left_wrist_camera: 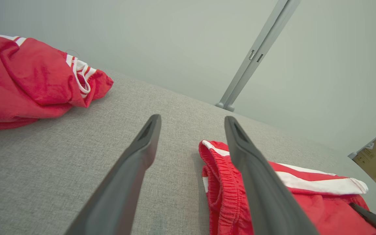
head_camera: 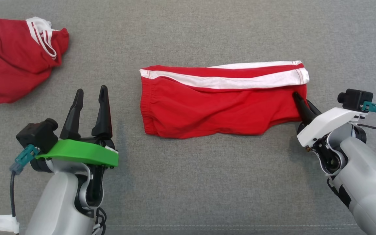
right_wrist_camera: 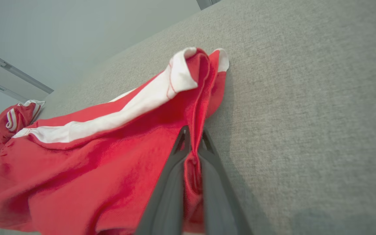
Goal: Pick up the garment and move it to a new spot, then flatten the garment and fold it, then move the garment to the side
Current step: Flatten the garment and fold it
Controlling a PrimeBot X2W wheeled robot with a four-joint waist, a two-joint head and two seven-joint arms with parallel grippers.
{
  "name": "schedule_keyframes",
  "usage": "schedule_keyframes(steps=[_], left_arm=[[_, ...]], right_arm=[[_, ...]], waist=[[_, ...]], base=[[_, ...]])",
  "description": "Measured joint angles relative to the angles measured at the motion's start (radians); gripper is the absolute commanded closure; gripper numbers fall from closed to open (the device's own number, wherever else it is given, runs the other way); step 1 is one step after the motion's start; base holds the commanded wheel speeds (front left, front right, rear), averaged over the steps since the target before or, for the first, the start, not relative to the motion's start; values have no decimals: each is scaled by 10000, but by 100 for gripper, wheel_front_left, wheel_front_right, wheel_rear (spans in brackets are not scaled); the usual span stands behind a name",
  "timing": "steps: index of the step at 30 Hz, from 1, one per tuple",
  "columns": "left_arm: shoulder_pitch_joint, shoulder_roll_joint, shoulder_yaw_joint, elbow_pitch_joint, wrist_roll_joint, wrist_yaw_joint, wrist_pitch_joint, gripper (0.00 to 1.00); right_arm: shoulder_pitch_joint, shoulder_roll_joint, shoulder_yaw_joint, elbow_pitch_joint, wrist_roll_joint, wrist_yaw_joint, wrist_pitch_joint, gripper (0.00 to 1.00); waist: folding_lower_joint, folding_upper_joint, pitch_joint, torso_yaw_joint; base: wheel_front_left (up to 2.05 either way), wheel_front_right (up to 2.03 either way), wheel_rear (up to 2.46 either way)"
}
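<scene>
Red knit shorts with white side stripes (head_camera: 220, 104), folded lengthwise into a long band, lie centre right in the head view on the grey woven-fabric counter (head_camera: 188, 182). At the band's right end the right pincer (head_camera: 297, 98) is clamped on a narrow ridge of the leg hem. The right wrist view shows cloth bunched between its dark tapered fingers (right_wrist_camera: 168, 189).

The pinch looks thin and may hold only some of the layers. A pull to the side could then peel the fold open or leave the lower layer behind. Only one end is held, so the free waistband end would probably drag on the coarse weave, wrinkle and skew the band. A move toward the upper left could also run it into the crumpled red garment with white stripes (head_camera: 14, 62) lying there.

The shorts are soft, matte and limp, with shallow creases, a puckered elastic waistband at the left end and stitched white hems at the right. The counter is flat with a rough, even weave. The left pincer (head_camera: 91, 90), lower left, stands with its jaws wide apart and empty, beside the waistband but clear of it.
</scene>
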Motion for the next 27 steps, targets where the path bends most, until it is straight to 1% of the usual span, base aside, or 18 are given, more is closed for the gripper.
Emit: schedule_keyframes(steps=[9, 18, 22, 27], left_arm=[[391, -6, -109, -157, 2, 84, 0, 0], [730, -8, -309, -451, 2, 100, 48, 0], [908, -8, -326, -560, 0, 176, 125, 0], [950, -19, -353, -784, -4, 184, 136, 0]], right_arm=[[498, -52, -19, 111, 157, -2, -334, 100], [686, -182, -10, 111, 234, 0, -426, 100], [673, -238, 207, -219, 201, 0, -443, 100], [274, -353, 792, -830, -244, -2, -479, 100]], waist=[[0, 0, -585, -251], [0, 0, -1005, -220], [0, 0, -1072, -108], [0, 0, -1109, 67]], base=[[0, 0, 0], [0, 0, 0], [0, 0, 0], [0, 0, 0]])
